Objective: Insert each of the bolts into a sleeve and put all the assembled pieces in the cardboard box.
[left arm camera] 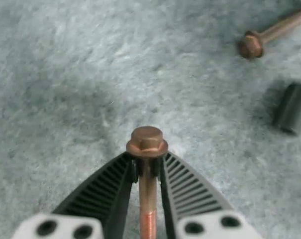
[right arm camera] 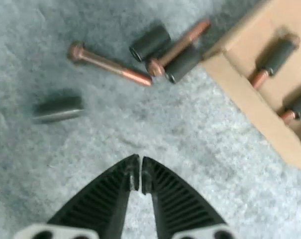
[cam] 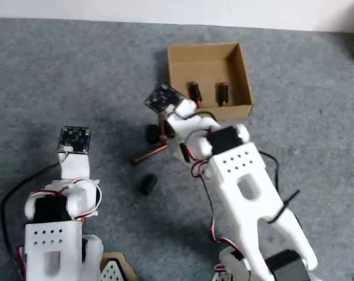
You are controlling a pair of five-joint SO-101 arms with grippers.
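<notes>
My left gripper (left arm camera: 148, 162) is shut on a copper bolt (left arm camera: 147, 142), whose hex head stands just past the fingertips, above the grey carpet. My right gripper (right arm camera: 140, 172) is shut with nothing in it, hovering over the carpet beside the cardboard box (right arm camera: 250, 99). Two loose bolts (right arm camera: 108, 63) (right arm camera: 180, 46) lie ahead of it with three black sleeves (right arm camera: 150, 42) (right arm camera: 182, 63) (right arm camera: 58, 107). The box (cam: 209, 48) holds two assembled pieces (cam: 194, 91) (cam: 222, 92). In the high view one loose bolt (cam: 148, 153) and a lone sleeve (cam: 148, 184) lie between the arms.
The right arm (cam: 247, 175) stretches over the middle of the carpet toward the box's near left corner. The left arm (cam: 59, 216) stays at the lower left. Open carpet lies to the far left and to the right of the box.
</notes>
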